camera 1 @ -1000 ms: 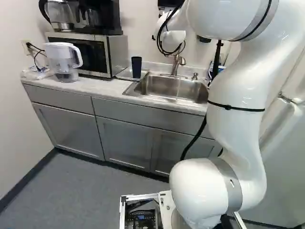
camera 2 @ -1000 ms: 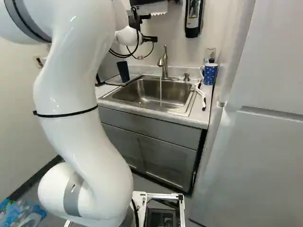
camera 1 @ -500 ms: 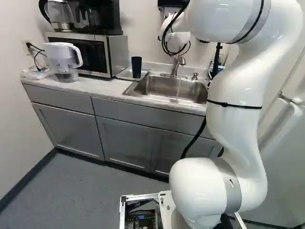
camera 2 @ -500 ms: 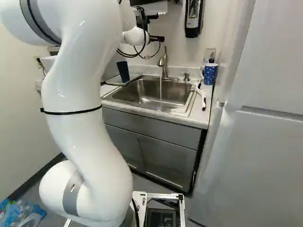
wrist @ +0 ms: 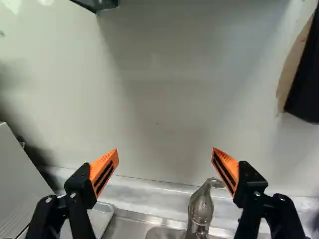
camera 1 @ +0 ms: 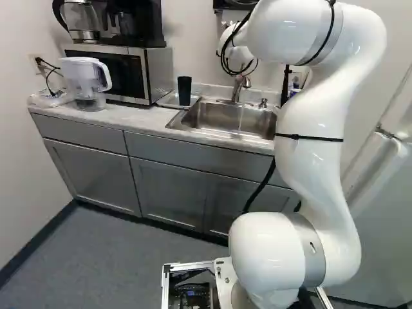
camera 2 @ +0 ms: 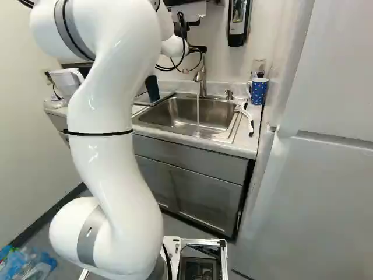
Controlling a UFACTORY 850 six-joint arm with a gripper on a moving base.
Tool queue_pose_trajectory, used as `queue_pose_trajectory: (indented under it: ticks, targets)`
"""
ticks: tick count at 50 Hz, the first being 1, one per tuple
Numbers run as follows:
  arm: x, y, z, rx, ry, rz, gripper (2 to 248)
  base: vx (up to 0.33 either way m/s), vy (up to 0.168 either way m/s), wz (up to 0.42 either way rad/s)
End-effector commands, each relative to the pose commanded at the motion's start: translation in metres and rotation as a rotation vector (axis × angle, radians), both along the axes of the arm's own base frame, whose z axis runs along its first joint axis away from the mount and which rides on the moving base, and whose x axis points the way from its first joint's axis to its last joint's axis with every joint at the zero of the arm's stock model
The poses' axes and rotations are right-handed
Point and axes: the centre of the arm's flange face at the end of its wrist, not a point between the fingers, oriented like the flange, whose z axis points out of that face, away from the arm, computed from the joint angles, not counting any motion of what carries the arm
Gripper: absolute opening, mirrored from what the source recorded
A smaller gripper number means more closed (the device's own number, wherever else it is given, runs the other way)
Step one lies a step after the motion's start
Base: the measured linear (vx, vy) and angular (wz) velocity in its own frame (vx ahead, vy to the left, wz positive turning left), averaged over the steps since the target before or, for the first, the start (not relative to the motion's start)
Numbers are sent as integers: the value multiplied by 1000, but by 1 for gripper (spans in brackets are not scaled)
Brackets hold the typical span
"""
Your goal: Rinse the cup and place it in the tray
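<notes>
Dark tumbler point(camera 1: 185, 91): likely the cup meant; upright on the tray point(camera 1: 168, 100), between microwave point(camera 1: 134, 71) and sink point(camera 2: 175, 124). Its mouth faces up.
Handling: probably light, fairly stiff plastic; slick if wet. Best taken around the sides at mid-height, squeezed gently.
Hand point(wrist: 166, 152): spread wide, nothing between its fingers, up near the faucet point(camera 2: 202, 79).
Faucet: running, a thin stream point(camera 2: 198, 114) falling into the sink.
Dotted mug point(camera 2: 259, 91): on the counter point(camera 2: 242, 140), past the sink's other side.
Progress: placing looks done; rinsing can't be confirmed. Shutting off the water may come next.
</notes>
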Motion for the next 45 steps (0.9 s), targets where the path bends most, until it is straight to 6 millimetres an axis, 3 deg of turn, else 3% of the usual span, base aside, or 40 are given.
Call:
queue_pose_trajectory:
  ticks: [45]
  targets:
    - [-8, 5, -7, 15, 97, 18, 247, 0, 0, 0]
